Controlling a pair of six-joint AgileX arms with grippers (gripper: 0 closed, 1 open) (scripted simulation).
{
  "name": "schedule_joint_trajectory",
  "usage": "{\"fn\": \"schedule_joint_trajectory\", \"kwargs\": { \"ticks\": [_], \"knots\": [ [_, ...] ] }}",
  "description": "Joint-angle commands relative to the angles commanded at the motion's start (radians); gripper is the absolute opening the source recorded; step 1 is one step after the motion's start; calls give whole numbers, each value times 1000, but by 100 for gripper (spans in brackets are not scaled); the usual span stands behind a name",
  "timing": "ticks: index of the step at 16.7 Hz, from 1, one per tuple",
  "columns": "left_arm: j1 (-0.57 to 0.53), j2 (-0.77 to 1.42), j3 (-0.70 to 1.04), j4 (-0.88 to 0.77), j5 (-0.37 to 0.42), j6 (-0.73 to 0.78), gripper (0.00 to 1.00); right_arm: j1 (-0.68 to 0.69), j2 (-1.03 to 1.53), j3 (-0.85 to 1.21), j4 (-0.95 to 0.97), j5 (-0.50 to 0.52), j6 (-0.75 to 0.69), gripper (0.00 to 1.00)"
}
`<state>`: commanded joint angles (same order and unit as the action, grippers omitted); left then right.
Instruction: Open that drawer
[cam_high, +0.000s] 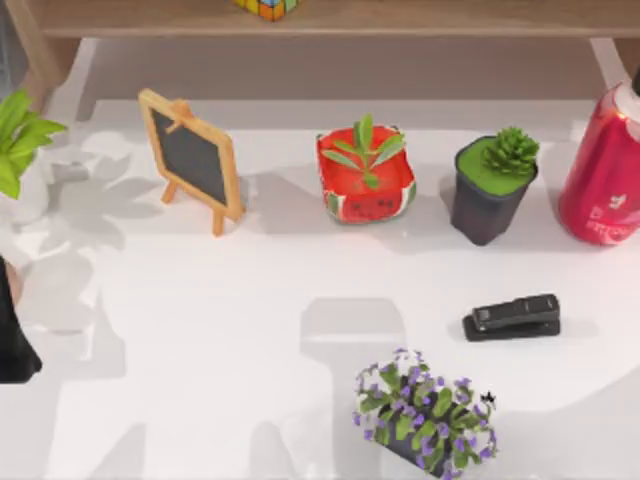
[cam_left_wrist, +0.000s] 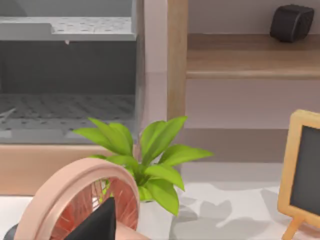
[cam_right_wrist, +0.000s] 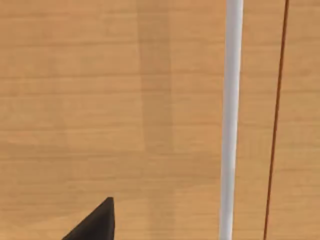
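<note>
1. The task looks barely begun. In the right wrist view the camera is close up against a wooden drawer front (cam_right_wrist: 100, 100) with a pale metal bar handle (cam_right_wrist: 231, 120) running from the top of the frame to the bottom, and nothing is gripping that bar.
2. A thin dark line (cam_right_wrist: 275, 120) runs alongside the handle toward the right of that frame. I take it for the seam at the drawer's edge, and it looks tight, so I judge the drawer shut.
3. What is left: reach the handle, close on it, and pull outward.
4. The right gripper shows as one dark fingertip (cam_right_wrist: 95, 222) at the lower left of that frame, apart from the handle. It holds nothing that I can see, and I cannot tell how wide it stands.
5. The left arm (cam_high: 12, 340) sits at the left edge of the top view, seemingly idle. Its wrist view has one dark fingertip (cam_left_wrist: 100, 225) before a pink fan (cam_left_wrist: 55, 190); its opening cannot be told either.
</note>
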<state>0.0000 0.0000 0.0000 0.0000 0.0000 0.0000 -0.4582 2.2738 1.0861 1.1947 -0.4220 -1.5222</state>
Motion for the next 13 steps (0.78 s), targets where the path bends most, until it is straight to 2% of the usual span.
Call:
{"fn": "schedule_joint_trajectory", "kwargs": {
  "ticks": [7,13],
  "knots": [
    [0,0,0,0,0,0,100,5,26,12,9,1,-34,100],
    [0,0,0,0,0,0,100,21,76,120,-46,22,-36,100]
  ]
}}
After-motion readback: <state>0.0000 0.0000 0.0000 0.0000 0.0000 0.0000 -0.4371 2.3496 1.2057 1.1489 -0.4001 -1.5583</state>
